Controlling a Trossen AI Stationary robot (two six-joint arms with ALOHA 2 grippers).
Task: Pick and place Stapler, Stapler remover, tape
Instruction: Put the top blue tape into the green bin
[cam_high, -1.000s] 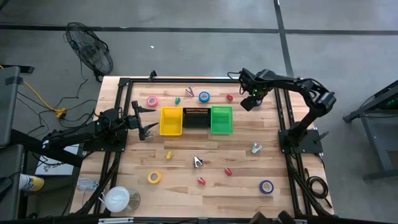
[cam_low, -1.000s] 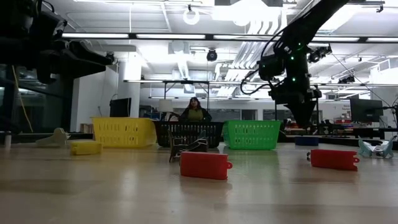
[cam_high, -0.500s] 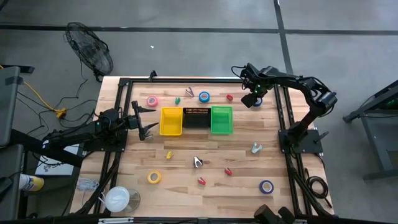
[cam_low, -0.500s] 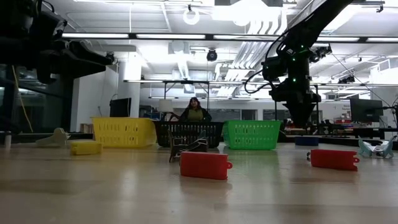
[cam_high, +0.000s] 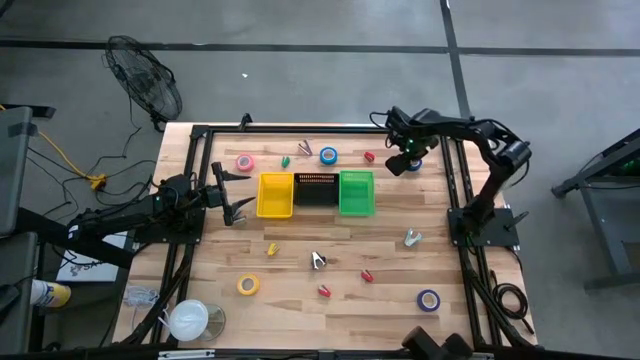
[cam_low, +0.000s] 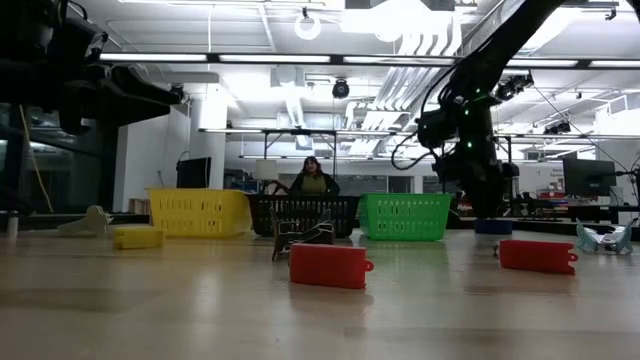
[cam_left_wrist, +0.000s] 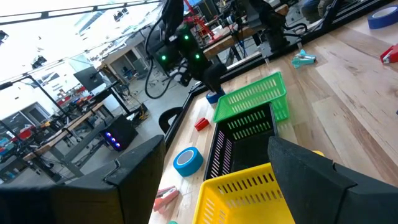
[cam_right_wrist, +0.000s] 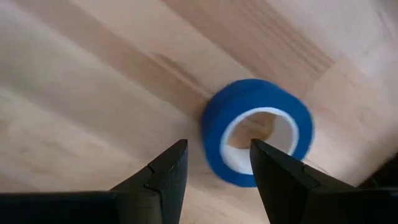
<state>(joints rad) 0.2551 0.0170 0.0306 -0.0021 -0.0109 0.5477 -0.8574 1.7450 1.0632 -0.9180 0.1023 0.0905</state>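
Note:
A small blue tape roll (cam_right_wrist: 258, 134) lies flat on the wood near the table's far right corner (cam_high: 414, 164). My right gripper (cam_right_wrist: 217, 155) hangs over it, open and pointing down. One finger (cam_right_wrist: 273, 168) is above the roll's hole and the other (cam_right_wrist: 165, 171) is outside its wall. In the low view the gripper (cam_low: 482, 205) stands just above the roll (cam_low: 493, 227). My left gripper (cam_high: 236, 206) waits, open, left of the yellow bin (cam_high: 276, 194). Pink (cam_high: 244, 162), blue (cam_high: 328, 155), yellow (cam_high: 247, 285) and purple (cam_high: 428, 299) rolls lie scattered.
A black bin (cam_high: 316, 188) and a green bin (cam_high: 356, 193) stand in a row with the yellow one at mid-table. Red staplers (cam_high: 369, 157) (cam_high: 367, 275) (cam_high: 324, 291), a yellow one (cam_high: 271, 248) and metal removers (cam_high: 318, 260) (cam_high: 412, 238) lie around. A person (cam_low: 314, 181) sits beyond the far edge.
My right gripper has shifted slightly over the far right part of the table and come down toward the blue tape roll. The roll has stayed where it was.

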